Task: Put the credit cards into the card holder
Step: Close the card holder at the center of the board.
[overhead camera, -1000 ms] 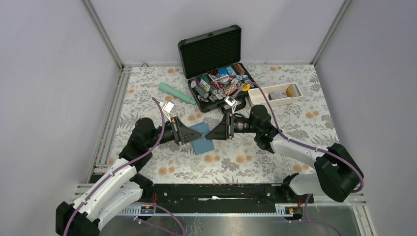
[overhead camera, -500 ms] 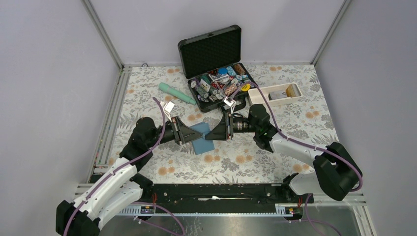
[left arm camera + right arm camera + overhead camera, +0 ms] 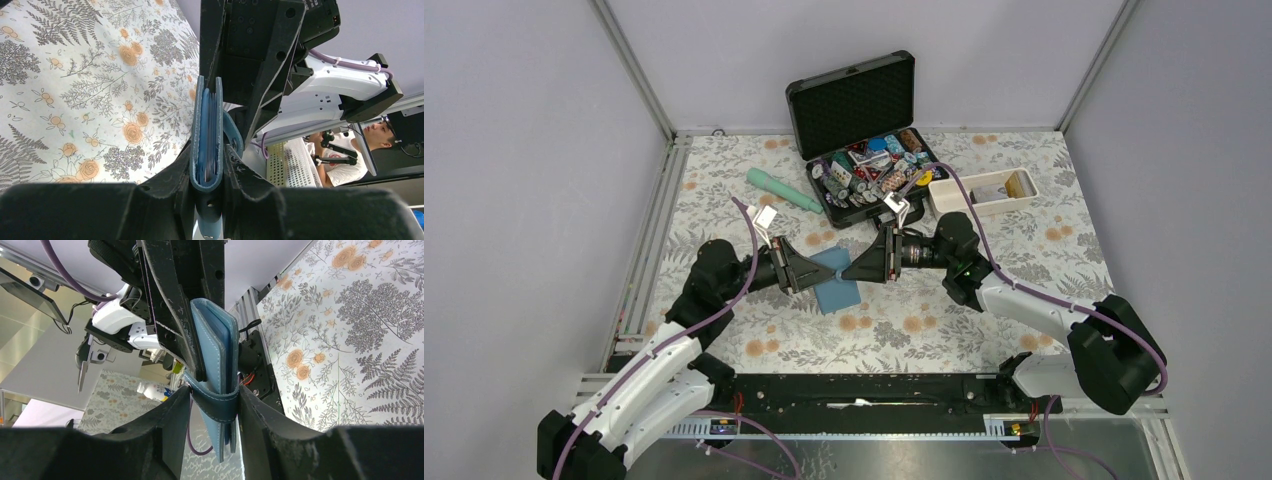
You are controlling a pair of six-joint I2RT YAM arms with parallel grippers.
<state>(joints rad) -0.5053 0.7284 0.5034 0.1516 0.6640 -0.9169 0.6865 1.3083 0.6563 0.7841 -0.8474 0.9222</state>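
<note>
Over the counter (image 3: 724, 200), left jaws clamp the folded card holder (image 3: 839, 290) while right jaws straddle its strap (image 3: 215, 407), grip unclear; opening it for loading likely comes next.

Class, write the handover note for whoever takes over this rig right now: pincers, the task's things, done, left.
Left pincer: shut on the card holder, folded, mid-table.
Right pincer: astride the holder's other end; grip unclear.
Cards: none plainly visible; card-like pieces in the white tray, too small to confirm.
Done: cannot tell how many are in.
Left: check the tray, load any remaining.
</note>
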